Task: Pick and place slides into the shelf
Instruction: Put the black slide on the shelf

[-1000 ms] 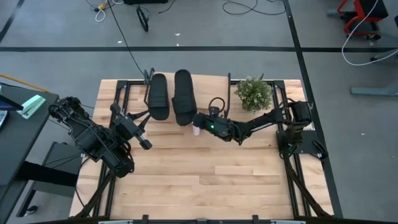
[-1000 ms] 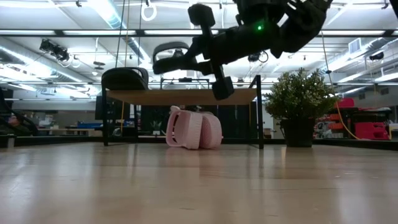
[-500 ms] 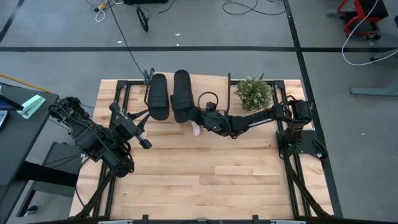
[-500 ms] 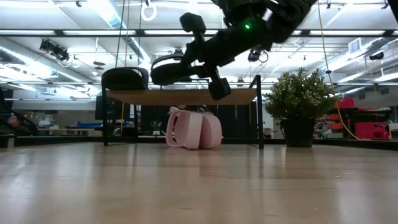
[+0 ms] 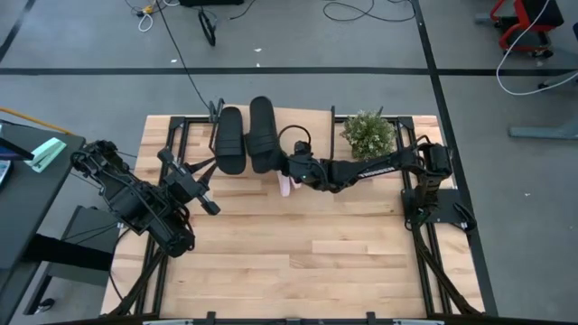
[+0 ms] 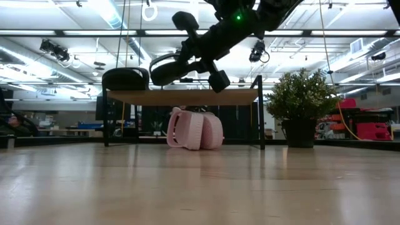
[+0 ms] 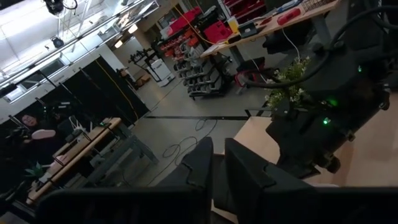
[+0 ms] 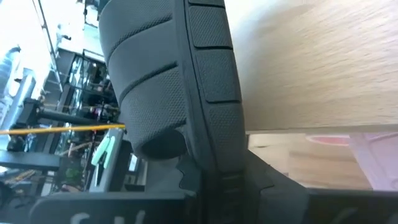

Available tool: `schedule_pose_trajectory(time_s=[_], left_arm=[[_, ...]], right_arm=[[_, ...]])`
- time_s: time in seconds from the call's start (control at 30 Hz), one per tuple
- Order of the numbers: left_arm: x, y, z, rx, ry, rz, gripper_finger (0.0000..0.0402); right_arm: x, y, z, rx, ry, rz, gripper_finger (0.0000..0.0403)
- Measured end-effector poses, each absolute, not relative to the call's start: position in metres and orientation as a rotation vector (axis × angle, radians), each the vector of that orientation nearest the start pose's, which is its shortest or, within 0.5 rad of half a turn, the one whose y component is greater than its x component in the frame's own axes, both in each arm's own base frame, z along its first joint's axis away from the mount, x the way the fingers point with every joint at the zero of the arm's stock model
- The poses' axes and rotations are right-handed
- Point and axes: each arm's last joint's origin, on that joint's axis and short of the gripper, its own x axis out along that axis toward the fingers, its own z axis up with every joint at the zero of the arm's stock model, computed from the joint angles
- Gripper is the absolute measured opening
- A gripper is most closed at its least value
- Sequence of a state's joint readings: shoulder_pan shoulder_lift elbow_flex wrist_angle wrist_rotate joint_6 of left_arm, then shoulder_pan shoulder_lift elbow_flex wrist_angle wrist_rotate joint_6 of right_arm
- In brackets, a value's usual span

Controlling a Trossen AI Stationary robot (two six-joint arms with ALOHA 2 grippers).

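Shelf (image 5: 312,117) stands at the far edge of the table (image 5: 298,253), between the two arm bases, with a potted plant (image 5: 368,135) just beside its right end; on its top board lies one black slide (image 5: 228,140), left of centre, lying flat; second black slide (image 5: 262,135) is just beside it to the right, clamped by its edge between the closed fingers of the right gripper (image 5: 287,164), and in the low view this slide (image 6: 165,67) is tilted and slightly above the board, not resting flat; under the board, on the table, two pink slides (image 6: 195,130) stand on edge, touching each other; left gripper (image 5: 209,206) waits over the table's left side, well apart from the shelf, fingers close together and holding nothing.
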State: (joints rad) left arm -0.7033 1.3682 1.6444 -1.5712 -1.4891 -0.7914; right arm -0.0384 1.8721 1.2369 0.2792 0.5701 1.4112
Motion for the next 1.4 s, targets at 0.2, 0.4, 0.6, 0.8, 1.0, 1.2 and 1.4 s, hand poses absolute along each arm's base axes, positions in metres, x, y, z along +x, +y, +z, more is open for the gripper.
schedule_pose_trajectory(time_s=[0.2, 0.4, 0.6, 0.8, 1.0, 1.2, 1.4], left_arm=[[0.175, -0.111, 0.419, 0.438, 0.284, 0.807, 0.0045], [0.175, -0.111, 0.419, 0.438, 0.284, 0.807, 0.0046], [0.175, -0.111, 0.419, 0.438, 0.284, 0.807, 0.0039], [0.175, -0.111, 0.419, 0.437, 0.283, 0.807, 0.0038], [0.175, -0.111, 0.419, 0.437, 0.284, 0.807, 0.0038], [0.175, -0.111, 0.419, 0.436, 0.282, 0.807, 0.0029], [0.175, -0.111, 0.419, 0.436, 0.282, 0.808, 0.003]], right_arm=[[0.416, -0.034, 0.227, 1.263, -0.15, -0.741, 0.0053], [0.416, -0.035, 0.228, 1.261, -0.168, -0.75, 0.0053], [0.416, -0.038, 0.228, 1.256, -0.179, -0.767, 0.0053], [0.416, -0.041, 0.227, 1.252, -0.189, -0.784, 0.0053], [0.42, -0.043, 0.218, 1.257, -0.181, -0.781, 0.0053], [0.424, -0.044, 0.208, 1.273, -0.189, -0.78, 0.0053], [0.425, -0.043, 0.207, 1.275, -0.178, -0.764, 0.0053]])
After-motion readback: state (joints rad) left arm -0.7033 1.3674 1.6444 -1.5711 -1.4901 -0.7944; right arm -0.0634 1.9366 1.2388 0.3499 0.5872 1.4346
